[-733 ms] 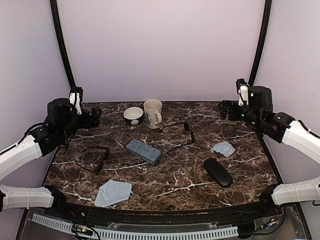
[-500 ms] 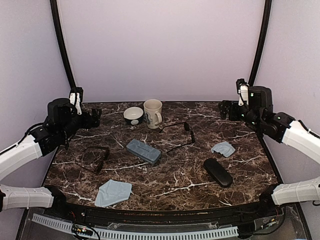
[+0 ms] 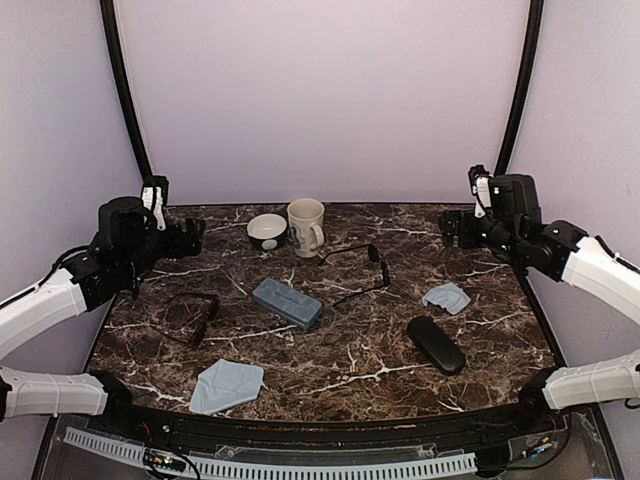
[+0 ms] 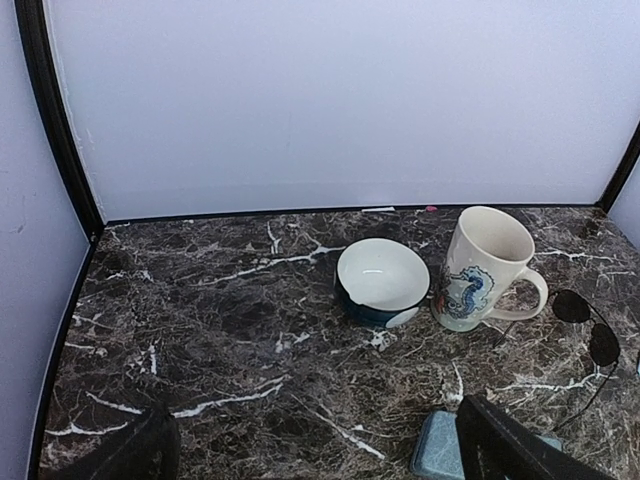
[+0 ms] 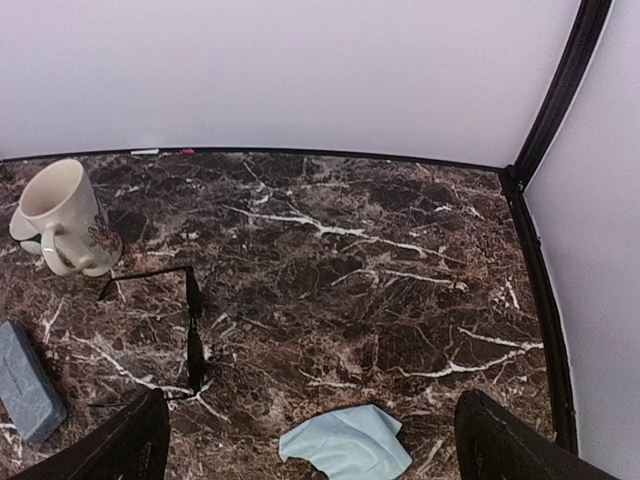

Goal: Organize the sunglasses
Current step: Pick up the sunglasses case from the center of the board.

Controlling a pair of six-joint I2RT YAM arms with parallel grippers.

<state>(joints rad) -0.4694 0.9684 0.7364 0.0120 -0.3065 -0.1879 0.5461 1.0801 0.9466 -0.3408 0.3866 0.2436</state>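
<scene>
The thin black wire-framed sunglasses [image 3: 358, 266] lie unfolded at mid-table, right of the mug; they also show in the right wrist view [image 5: 193, 330] and the left wrist view [image 4: 590, 335]. The dark brownish sunglasses [image 3: 190, 316] lie near the left edge. A grey-blue hard case [image 3: 287, 302] sits shut in the middle, and a black oval case [image 3: 436, 344] lies to the front right. My left gripper [image 3: 192, 237] hovers open over the far left of the table, empty [image 4: 315, 445]. My right gripper [image 3: 450, 222] hovers open over the far right, also empty [image 5: 315, 440].
A white-and-dark bowl [image 3: 267, 230] and a cream mug [image 3: 306, 226] with a seahorse print stand at the back. One pale blue cloth [image 3: 226, 385] lies at the front left, another [image 3: 447, 297] at the right. Black poles and purple walls close in the sides.
The right arm has shifted slightly down; the left arm has barely moved. Nothing on the table has moved.
</scene>
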